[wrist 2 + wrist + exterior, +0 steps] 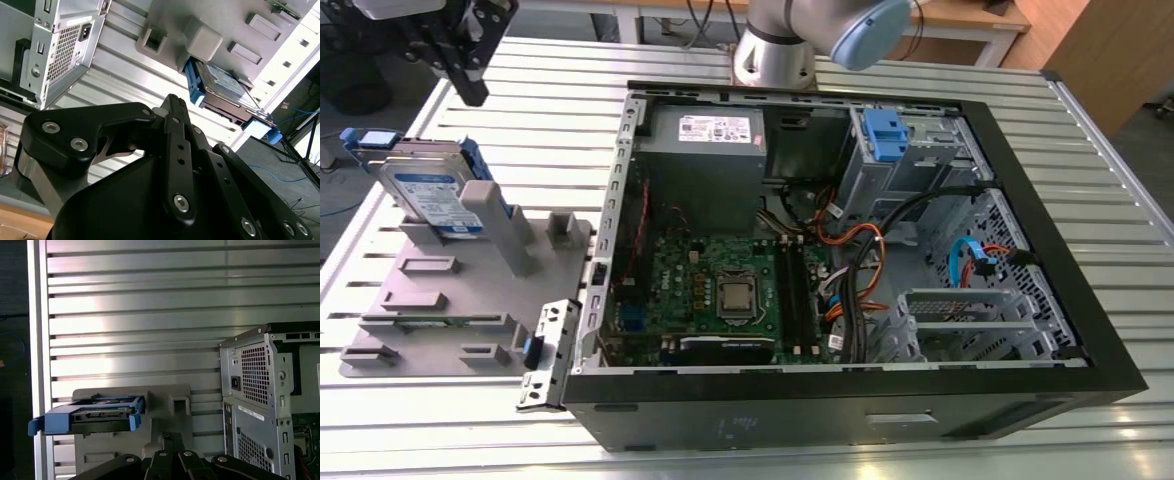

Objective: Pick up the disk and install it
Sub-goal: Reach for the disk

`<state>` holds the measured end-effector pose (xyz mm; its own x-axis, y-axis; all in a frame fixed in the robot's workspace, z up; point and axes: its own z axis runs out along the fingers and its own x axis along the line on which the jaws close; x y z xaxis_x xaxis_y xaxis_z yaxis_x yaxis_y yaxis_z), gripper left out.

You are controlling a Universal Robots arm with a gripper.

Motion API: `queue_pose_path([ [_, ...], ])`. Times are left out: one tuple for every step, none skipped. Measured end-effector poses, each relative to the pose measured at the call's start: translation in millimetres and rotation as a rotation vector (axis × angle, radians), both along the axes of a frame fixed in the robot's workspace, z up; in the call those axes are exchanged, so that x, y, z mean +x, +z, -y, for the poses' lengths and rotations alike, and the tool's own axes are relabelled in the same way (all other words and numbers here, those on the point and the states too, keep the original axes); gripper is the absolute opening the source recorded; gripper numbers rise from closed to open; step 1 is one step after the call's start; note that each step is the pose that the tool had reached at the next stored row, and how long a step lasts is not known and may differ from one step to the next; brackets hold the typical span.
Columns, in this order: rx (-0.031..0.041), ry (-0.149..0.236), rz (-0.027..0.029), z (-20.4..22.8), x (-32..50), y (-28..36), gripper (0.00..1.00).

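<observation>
The jaws look pressed together with nothing between them, and the gripper point(474, 92) hangs above the table's point(1107, 150) far corner at the exterior view's left, just beyond the disk point(434, 195) and apart from it. The disk stands on edge, leaning, in a grey holder plate point(440, 290) beside the open computer case point(1067, 250). The main risk, judging from this, is a descent with the jaws closed: the tips would strike the disk's upper edge instead of straddling it and could knock it out of its slot. A grey post point(500, 225) stands tight against one face, so a poorly centred approach could catch on it. The disk is a flat silver-grey slab with a white-and-blue label facing outward and blue plastic rails along its sides. In the first wrist view it point(95, 415) shows edge-on, framed by those rails, which probably flex under a hard pinch.
</observation>
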<state>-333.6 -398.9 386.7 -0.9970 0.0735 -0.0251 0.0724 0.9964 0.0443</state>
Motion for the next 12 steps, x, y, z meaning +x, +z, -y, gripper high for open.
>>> queue_pose_path([
  [0.0000, 0.000, -0.0001, 0.0, -2.6, -0.7, 0.11],
  [-0.0001, 0.000, -0.0001, -0.1, -5.2, -1.3, 0.11],
  [-0.0001, 0.000, -0.0002, -0.1, -7.8, -1.9, 0.11],
  [-0.0001, 0.000, 0.0000, -0.1, -10.7, -2.5, 0.11],
  [-0.0001, 0.000, 0.0000, -0.1, -13.8, -3.1, 0.11],
  [-0.0002, 0.000, 0.0000, -0.1, -16.8, -3.7, 0.11],
  [-0.0003, 0.000, -0.0001, -0.1, -19.7, -4.3, 0.11],
  [-0.0005, 0.000, 0.0000, -0.1, -22.5, -5.3, 0.11],
  [-0.0006, 0.000, -0.0002, -0.2, -24.8, -6.3, 0.11],
  [-0.0007, 0.000, -0.0001, -0.3, -27.1, -7.5, 0.11],
  [-0.0007, 0.000, 0.0000, -0.3, -29.2, -8.6, 0.11],
  [-0.0006, 0.000, 0.0000, -0.3, -31.5, -9.6, 0.11],
])
